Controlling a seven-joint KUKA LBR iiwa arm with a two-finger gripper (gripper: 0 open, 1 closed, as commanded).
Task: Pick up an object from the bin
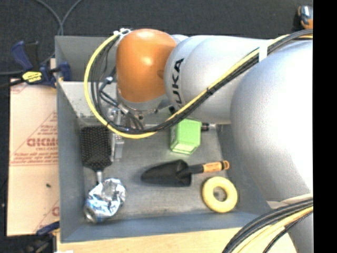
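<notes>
Near wall: crumpled foil ball (105, 199), yellow tape ring (219, 194). Mid-floor: black trowel (168, 174) with an orange handle. Beyond: green block (185, 137). Gripper (118, 144) low, just beside black mesh brush (96, 146), the likely target. Open or closed: cannot tell. Most things lie apart, which favours a single pick.

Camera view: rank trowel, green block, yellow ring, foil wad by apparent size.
1. Black trowel, longest by far.
2. Foil wad and yellow ring: too alike to rank.
3. Green block: smallest as seen, though the arm may hide its top edge.
</notes>
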